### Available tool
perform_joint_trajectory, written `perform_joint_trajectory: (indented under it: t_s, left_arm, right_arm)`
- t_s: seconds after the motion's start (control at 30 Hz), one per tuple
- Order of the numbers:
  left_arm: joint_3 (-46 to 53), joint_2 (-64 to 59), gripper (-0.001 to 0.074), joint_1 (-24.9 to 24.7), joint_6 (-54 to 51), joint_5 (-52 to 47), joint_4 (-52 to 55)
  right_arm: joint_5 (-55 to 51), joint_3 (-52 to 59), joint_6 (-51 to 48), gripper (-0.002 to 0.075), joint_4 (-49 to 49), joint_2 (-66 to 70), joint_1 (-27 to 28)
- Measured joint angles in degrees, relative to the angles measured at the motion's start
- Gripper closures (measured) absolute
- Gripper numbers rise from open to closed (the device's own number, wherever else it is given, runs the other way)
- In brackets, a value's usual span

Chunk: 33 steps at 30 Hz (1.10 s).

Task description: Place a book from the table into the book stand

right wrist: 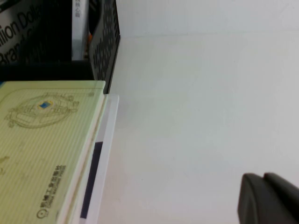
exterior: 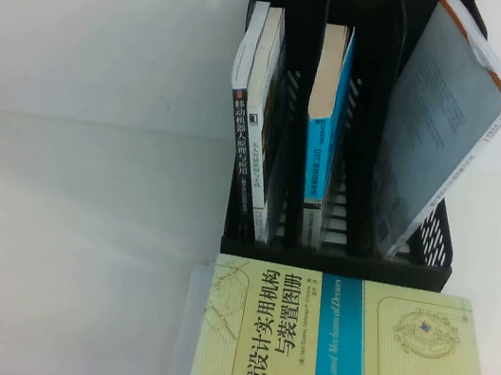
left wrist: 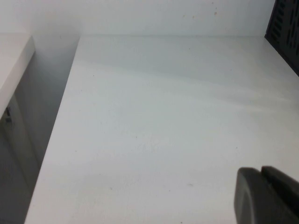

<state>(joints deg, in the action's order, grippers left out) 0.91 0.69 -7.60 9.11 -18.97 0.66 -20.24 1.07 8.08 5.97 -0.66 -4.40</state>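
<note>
Two grippers show only as dark tips at the corners of their own wrist views, and neither appears in the high view. From the left gripper (left wrist: 268,196) the table (left wrist: 154,140) spreads bare and white ahead, with a corner of the book stand (left wrist: 286,28) far off across the surface; whether this gripper's fingers are open or shut cannot be told, and nothing is seen in its hold. From the right gripper (right wrist: 271,198) the book (right wrist: 44,149) lies flat on another, white book well apart to the side, its pale yellow cover up and its page edge facing the gripper, with the book stand beyond the book's far end; this gripper's opening cannot be told either, and it touches nothing visible. In the high view the book (exterior: 338,356) lies on that other book just in front of the book stand (exterior: 331,249), nearly touching its front wall. Inside the stand, a white book (exterior: 254,121) and a blue-spined book (exterior: 324,123) stand upright, while a grey-covered book (exterior: 438,132) leans tilted in the rightmost slot.
</note>
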Motion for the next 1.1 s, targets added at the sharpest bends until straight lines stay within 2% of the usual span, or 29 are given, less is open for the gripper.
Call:
perform_joint_trajectory:
  t_s: [0.67, 0.87, 1.1]
  left_arm:
    - [0.0, 0.0, 0.0737, 0.0, 0.0, 0.0, 0.0]
    - [0.0, 0.0, 0.0737, 0.0, -0.1, 0.0, 0.6]
    - [0.0, 0.0, 0.0737, 0.0, -0.2, 0.0, 1.0]
  right_arm:
    - [0.0, 0.0, 0.0, 0.0727, 0.1, 0.0, 0.0]
    - [0.0, 0.0, 0.0, 0.0727, 5.0, 0.0, 0.0]
    - [0.1, 0.0, 0.0, 0.0727, 5.2, 0.0, 0.0]
